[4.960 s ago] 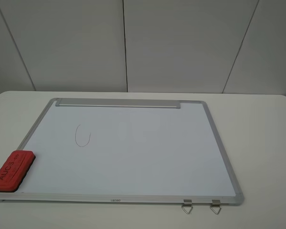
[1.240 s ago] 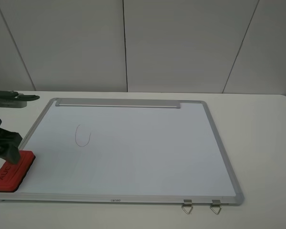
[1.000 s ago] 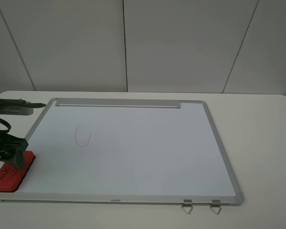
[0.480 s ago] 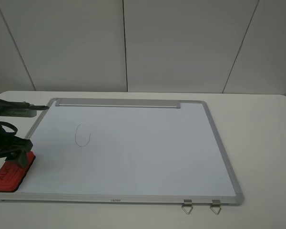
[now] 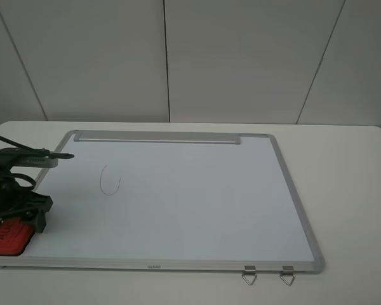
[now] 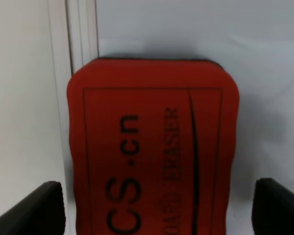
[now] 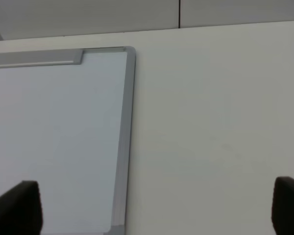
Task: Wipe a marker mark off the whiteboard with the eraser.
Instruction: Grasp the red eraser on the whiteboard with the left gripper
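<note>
Nothing wiped yet, folks: the marker mark sits whole on the whiteboard, a thin loop on the left half of the board, well apart from the action. The eraser lies flat at the board's near-left corner, one edge along the frame. So we're at the pickup, with the grasp, the carry and the wipe all left to do.

The left arm reaches in low from the left edge of the high view and points down over that corner. The left pincer straddles the eraser, a finger either side. The wrist view shows a sliver of gap at each flank, so it's spread and not clamped. My read: a squeeze comes next.

The right pincer hangs wide apart and holds nothing, above the bare desk beside the board's near-right corner, out of the high view.
</note>
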`<act>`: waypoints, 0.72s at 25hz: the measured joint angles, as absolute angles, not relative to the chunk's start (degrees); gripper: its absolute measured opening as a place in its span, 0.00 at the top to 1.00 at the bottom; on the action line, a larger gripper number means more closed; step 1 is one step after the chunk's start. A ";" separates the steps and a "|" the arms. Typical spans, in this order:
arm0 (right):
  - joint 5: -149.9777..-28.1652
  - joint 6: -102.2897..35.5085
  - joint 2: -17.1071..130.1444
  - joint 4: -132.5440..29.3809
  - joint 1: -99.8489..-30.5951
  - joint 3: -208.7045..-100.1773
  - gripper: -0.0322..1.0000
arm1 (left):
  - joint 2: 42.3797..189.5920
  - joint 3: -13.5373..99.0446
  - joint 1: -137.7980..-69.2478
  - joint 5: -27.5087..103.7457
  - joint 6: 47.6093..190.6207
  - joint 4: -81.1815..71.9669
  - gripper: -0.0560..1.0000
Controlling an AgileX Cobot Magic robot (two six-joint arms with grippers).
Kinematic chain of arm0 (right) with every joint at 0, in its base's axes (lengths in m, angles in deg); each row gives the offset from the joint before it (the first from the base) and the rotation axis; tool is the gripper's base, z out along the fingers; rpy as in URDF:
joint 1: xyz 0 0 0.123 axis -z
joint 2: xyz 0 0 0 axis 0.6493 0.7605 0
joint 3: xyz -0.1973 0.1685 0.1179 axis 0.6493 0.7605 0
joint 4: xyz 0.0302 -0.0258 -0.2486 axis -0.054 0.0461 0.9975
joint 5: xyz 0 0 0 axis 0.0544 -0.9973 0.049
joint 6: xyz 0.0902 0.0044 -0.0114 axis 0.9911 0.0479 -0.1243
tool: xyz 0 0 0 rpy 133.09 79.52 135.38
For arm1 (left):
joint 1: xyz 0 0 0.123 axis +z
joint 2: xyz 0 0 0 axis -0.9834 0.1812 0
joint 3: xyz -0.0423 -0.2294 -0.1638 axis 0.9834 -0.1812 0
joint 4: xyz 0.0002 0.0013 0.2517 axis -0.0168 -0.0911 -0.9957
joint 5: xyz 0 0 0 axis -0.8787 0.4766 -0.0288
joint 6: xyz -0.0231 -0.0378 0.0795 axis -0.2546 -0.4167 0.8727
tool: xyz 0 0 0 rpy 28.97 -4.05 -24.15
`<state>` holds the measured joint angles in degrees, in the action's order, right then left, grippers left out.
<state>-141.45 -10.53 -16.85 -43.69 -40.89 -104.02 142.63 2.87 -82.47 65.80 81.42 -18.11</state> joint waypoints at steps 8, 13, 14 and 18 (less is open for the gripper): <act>-141.45 -10.53 -16.85 -43.69 -40.89 -104.02 0.17 | 142.63 2.87 -82.47 65.55 81.42 -18.11 0.25; -141.45 -10.53 -16.85 -43.69 -40.89 -104.02 0.17 | 142.63 2.87 -82.47 64.78 81.42 -18.11 0.36; -141.45 -10.53 -16.85 -43.69 -40.89 -104.02 0.17 | 142.63 2.87 -82.47 64.78 81.42 -18.11 0.40; -141.45 -10.53 -16.85 -43.69 -40.89 -104.02 0.17 | 142.63 2.87 -82.47 64.78 81.42 -18.11 0.43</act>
<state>-141.45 -10.53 -16.85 -43.69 -40.89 -104.02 142.63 2.87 -82.47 64.78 81.42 -18.11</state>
